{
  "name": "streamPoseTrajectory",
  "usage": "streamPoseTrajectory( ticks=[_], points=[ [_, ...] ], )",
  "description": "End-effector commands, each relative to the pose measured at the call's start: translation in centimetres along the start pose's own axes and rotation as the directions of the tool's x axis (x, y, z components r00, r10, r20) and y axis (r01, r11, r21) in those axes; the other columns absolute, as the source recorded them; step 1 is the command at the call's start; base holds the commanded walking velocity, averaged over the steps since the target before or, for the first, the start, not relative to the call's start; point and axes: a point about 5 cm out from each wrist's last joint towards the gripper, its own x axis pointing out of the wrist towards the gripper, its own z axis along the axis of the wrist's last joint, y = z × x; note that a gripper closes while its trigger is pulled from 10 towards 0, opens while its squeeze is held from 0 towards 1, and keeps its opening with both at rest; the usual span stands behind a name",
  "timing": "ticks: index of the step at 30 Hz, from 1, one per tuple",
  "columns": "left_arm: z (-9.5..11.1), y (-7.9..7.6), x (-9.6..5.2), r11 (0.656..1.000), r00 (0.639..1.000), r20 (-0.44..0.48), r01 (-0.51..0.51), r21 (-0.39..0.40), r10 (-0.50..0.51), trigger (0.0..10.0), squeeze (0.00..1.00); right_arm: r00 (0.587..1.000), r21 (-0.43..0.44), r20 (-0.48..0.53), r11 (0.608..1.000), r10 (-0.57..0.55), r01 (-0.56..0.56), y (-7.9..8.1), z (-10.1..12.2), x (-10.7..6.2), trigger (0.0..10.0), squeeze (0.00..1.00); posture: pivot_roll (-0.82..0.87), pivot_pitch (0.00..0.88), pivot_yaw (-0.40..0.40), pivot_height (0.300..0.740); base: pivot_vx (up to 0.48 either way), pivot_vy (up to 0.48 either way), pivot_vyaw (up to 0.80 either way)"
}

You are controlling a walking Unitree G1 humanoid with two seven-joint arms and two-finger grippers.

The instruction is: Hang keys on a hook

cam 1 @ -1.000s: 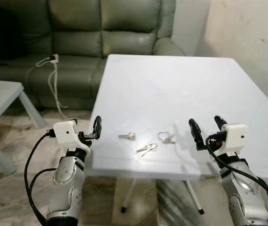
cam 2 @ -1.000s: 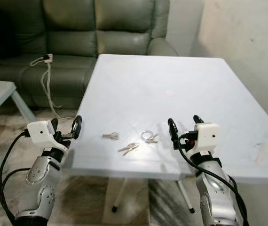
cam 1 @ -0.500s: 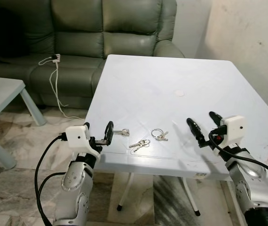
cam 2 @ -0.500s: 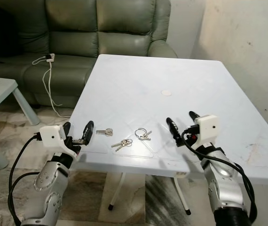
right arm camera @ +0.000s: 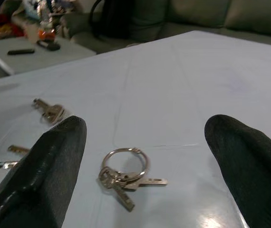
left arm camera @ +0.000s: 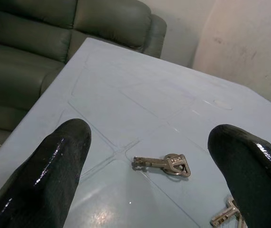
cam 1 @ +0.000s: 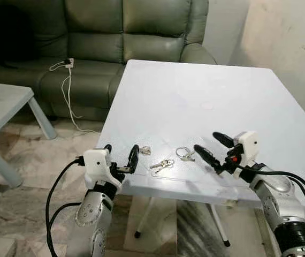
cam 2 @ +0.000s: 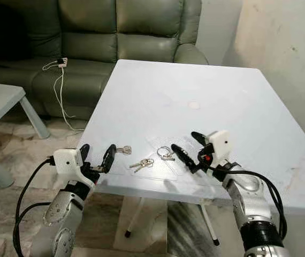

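Observation:
Three sets of keys lie near the front edge of the white table (cam 1: 206,91): a single key (cam 1: 145,150), a small bunch (cam 1: 162,164) and a ring with keys (cam 1: 183,154). My left gripper (cam 1: 121,156) is open at the table's front left edge and points at the single key (left arm camera: 164,163), a short way from it. My right gripper (cam 1: 206,142) is open just right of the ring with keys (right arm camera: 123,173), low over the table, and points at it. Neither gripper holds anything.
A green sofa (cam 1: 115,32) stands behind the table, with a white charger and cable (cam 1: 67,64) on its seat. A low grey table (cam 1: 2,107) is at the left. A pale wall (cam 1: 286,37) rises to the right. The floor (cam 1: 40,155) is marble.
My right gripper has swung left, close to the ring with keys. My left gripper has come up to the table edge near the single key. The camera has shifted.

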Motion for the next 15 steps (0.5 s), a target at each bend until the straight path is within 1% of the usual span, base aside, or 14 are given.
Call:
streamPoseTrajectory(
  ticks=[1, 3, 5, 15],
  points=[
    [0.1, -0.6, -0.1, 1.0, 1.0, -0.004, 0.018, 0.0, -0.018, 10.0, 0.0, 0.999, -0.019, -0.012, 0.999, 0.037, -0.037, -0.2, 0.2, 0.3, 10.0, 0.0, 0.04, 0.021, -0.075, 0.74, 0.0, 0.0, 0.0],
    [0.1, -0.7, -0.2, 1.0, 1.0, -0.007, 0.018, -0.004, -0.018, 10.0, 0.0, 0.998, -0.023, -0.017, 0.998, 0.056, -0.057, 0.0, 0.1, 0.5, 10.0, 0.0, 0.04, 0.022, -0.075, 0.74, 0.0, 0.0, 0.0],
    [0.0, -0.9, -0.4, 1.0, 1.0, -0.012, 0.023, -0.01, -0.023, 10.0, 0.0, 0.995, -0.026, -0.029, 0.995, 0.098, -0.099, 0.5, -0.1, 0.9, 10.0, 0.0, 0.04, 0.025, -0.076, 0.74, 0.0, 0.0, 0.0],
    [-0.1, -1.1, -0.7, 1.0, 0.999, -0.024, 0.021, -0.022, -0.022, 10.0, 0.0, 0.984, -0.029, -0.06, 0.985, 0.168, -0.17, 1.6, -1.2, 1.9, 10.0, 0.0, 0.05, 0.033, -0.086, 0.74, 0.0, 0.0, 0.0]
  ],
)
